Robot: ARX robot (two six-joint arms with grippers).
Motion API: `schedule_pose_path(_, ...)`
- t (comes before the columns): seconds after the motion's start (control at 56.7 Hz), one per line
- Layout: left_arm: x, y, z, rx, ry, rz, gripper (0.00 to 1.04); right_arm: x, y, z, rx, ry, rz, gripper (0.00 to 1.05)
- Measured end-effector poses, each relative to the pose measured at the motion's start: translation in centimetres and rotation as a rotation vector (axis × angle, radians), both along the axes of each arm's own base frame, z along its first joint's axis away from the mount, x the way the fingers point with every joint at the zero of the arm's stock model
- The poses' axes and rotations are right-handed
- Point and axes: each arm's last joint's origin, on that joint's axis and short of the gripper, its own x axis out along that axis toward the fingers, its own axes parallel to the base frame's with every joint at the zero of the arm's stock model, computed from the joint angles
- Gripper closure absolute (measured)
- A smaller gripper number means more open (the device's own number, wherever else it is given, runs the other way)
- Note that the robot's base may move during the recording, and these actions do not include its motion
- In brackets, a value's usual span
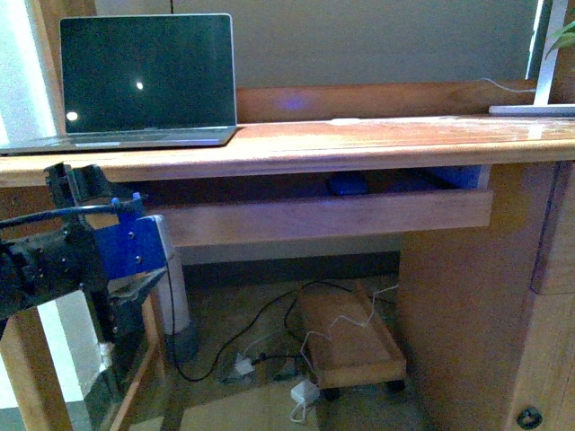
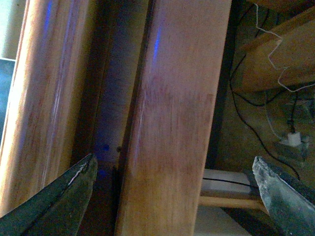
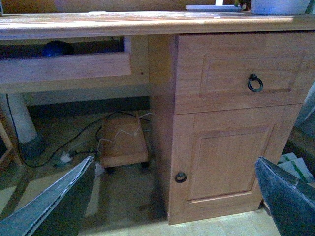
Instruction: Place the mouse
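Both left gripper and right gripper gape wide, empty, while the mouse, likely light, hard and slick, lies mid-frame in the tray beneath the worktop, best pinched across its sides.

I see an open laptop, screen dark, at the left end of the counter. A pull-out tray hangs under its front edge. At the right end, a ring-pull drawer sits above a cabinet door. On the floor are a wheeled wooden stand, black cables and a white charger.
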Motion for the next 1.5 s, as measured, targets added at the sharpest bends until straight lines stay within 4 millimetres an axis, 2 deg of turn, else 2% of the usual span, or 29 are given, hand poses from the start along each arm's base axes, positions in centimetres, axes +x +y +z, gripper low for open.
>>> schedule_pose_path(0.141,1.8,0.0,-0.2,0.042,-0.023,-0.008,0.08,0.0,0.0,0.0,0.000,0.000,0.000,0.07)
schedule_pose_path(0.335,4.1,0.5,-1.6,0.106,-0.012,-0.006,0.08,0.0,0.0,0.0,0.000,0.000,0.000,0.07)
schedule_pose_path(0.547,4.3,0.8,-2.2,0.131,0.032,-0.001,0.08,0.0,0.0,0.0,0.000,0.000,0.000,0.07)
schedule_pose_path(0.67,3.8,0.6,-1.7,0.121,0.137,0.039,0.08,0.0,0.0,0.0,0.000,0.000,0.000,0.07)
schedule_pose_path(0.864,2.2,0.6,-0.9,0.111,0.303,0.093,0.08,0.0,0.0,0.0,0.000,0.000,0.000,0.07)
schedule_pose_path(1.094,-1.6,-0.1,0.5,-0.005,0.497,0.115,0.08,0.0,0.0,0.0,0.000,0.000,0.000,0.07)
schedule_pose_path(1.323,-5.6,-2.0,2.3,-0.286,0.686,0.086,0.08,0.0,0.0,0.0,0.000,0.000,0.001,0.07)
schedule_pose_path(1.5,-8.3,-4.4,3.6,-0.522,0.840,0.028,0.08,0.0,0.0,0.0,0.000,0.000,0.000,0.07)
